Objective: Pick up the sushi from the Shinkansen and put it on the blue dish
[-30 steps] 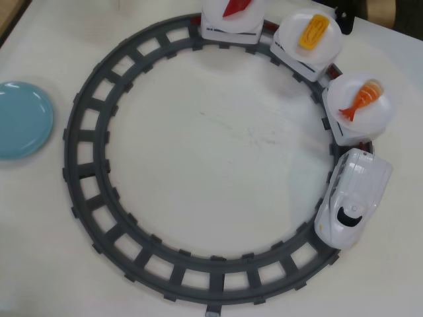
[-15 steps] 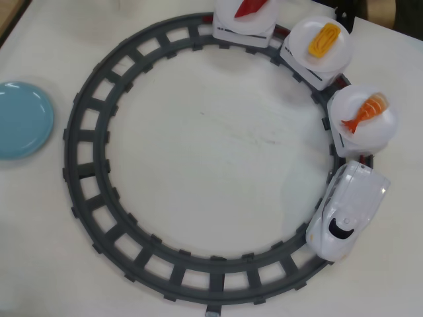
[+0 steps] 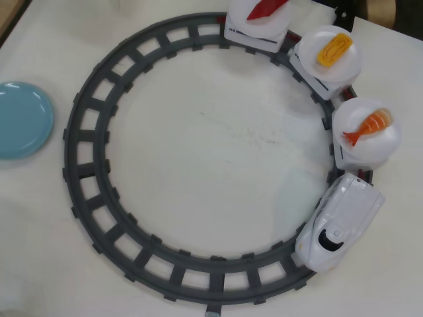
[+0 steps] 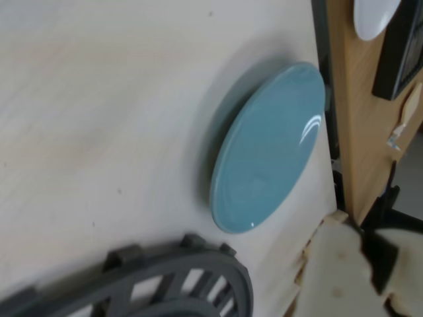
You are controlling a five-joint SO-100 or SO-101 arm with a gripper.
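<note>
Overhead: sushi [image 3: 367,125] on white plate [image 3: 390,135] of first car behind Shinkansen [image 3: 339,221], right side of grey track [image 3: 86,178]; blue dish [image 3: 23,119] [image 4: 268,148] empty, far left. Gripper state: cannot tell, no fingers clearly visible in either view

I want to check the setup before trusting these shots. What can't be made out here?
- The gripper: absent from the overhead view; the wrist view shows no fingers clearly, so open or shut is unknown.
- The red piece: cut off by the overhead view's top edge.
- The blue dish: left part cropped in the overhead view.
- The train and shrimp sushi: outside the wrist view.
</note>
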